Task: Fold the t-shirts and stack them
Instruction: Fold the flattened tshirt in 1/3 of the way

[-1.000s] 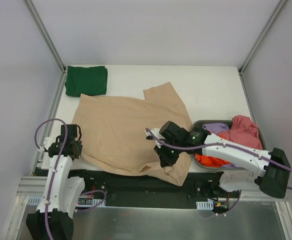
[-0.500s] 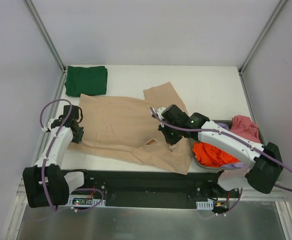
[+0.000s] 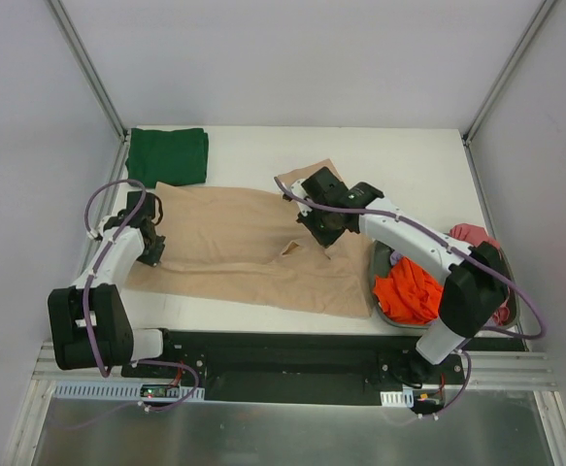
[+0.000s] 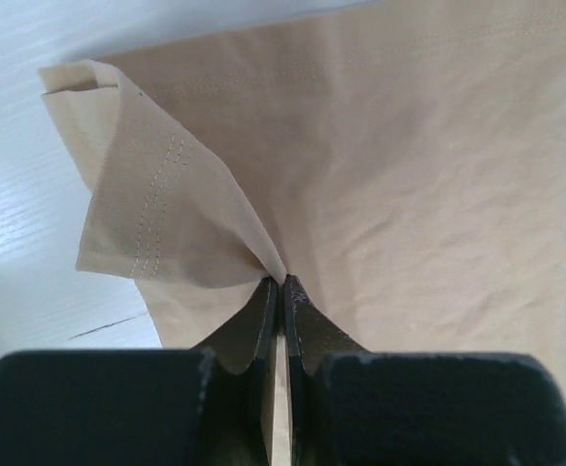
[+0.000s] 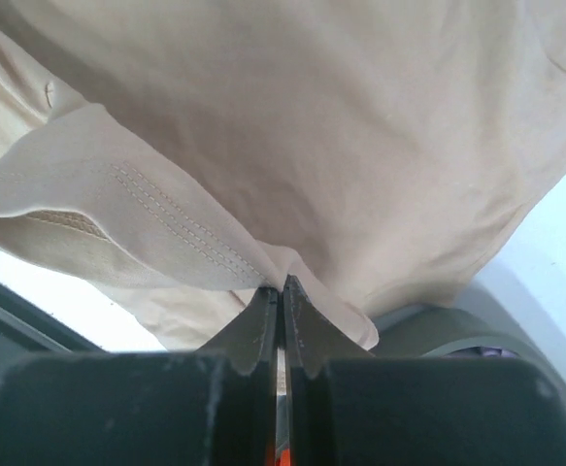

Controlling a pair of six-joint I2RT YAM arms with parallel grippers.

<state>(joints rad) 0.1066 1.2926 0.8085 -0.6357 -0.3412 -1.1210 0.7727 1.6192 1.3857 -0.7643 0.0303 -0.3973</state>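
Note:
The large beige t-shirt (image 3: 234,252) lies across the table's middle, its near part folded up over itself. My left gripper (image 3: 150,254) is shut on its left hem corner (image 4: 166,214), which is pinched and lifted. My right gripper (image 3: 322,233) is shut on the shirt's hem (image 5: 147,223) and holds it over the shirt's right part. A folded dark green t-shirt (image 3: 167,155) lies at the far left corner. The orange-red t-shirt (image 3: 409,291) and the pink one (image 3: 477,238) lie in the grey tub (image 3: 384,313) at the right. The lilac one is mostly hidden.
The grey oval tub sits at the table's right near edge, under my right arm's forearm. The enclosure's white walls and metal posts bound the table at left, right and back. The black front rail runs along the near edge.
Both grippers have carried the beige shirt's near hem away from the front edge toward the back, folding the shirt over itself. The right arm swung back.

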